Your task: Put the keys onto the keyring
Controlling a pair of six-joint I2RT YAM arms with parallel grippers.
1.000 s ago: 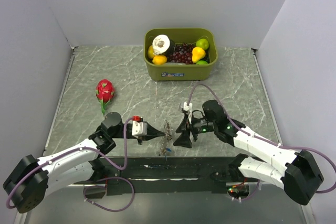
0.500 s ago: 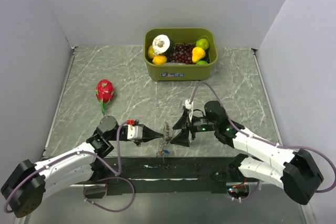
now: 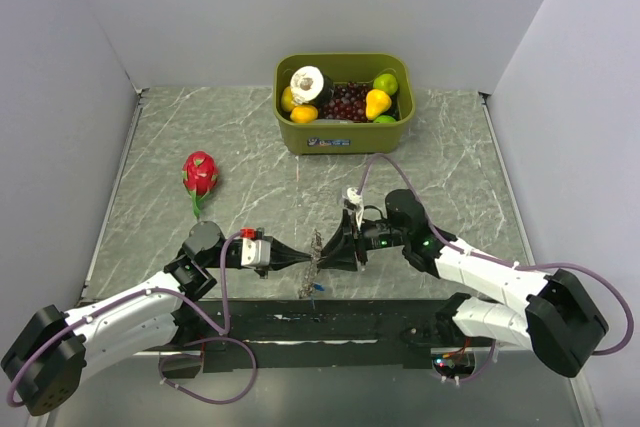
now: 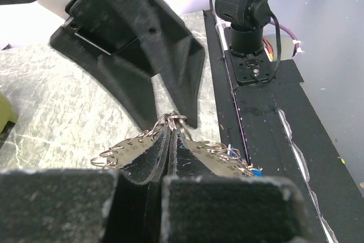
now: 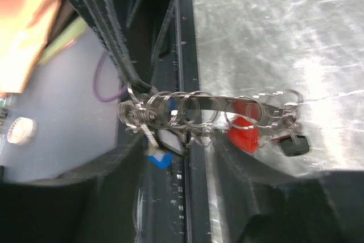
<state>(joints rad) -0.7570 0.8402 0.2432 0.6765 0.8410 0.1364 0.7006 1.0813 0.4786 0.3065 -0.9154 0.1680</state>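
holding the thin dark-grey metal keyring (image 3: 316, 247), the left gripper (image 3: 306, 259) is closed tight on it; in the left wrist view its two black fingers (image 4: 142, 163) press together with the ring coming out on both sides of them. the ring is lifted above the grey marble table (image 3: 450, 167), in the lower middle of the top view, between the two arms. in the right wrist view it goes across the middle of the frame, and many small silver rings sit along it. the tiny keys with coloured plastic heads (image 5: 242, 135) hang from these rings: a red one and a black one at the right, a blue one and a white one at the lower left. the right gripper (image 3: 332, 252) stands just beside the ring on its right side, its jaws apart; i cannot tell if they touch it. a green plastic bin with fruit (image 3: 345, 137) is at the upper middle, and a pink dragon fruit (image 3: 200, 173) lies at the left, both well apart from the ring.
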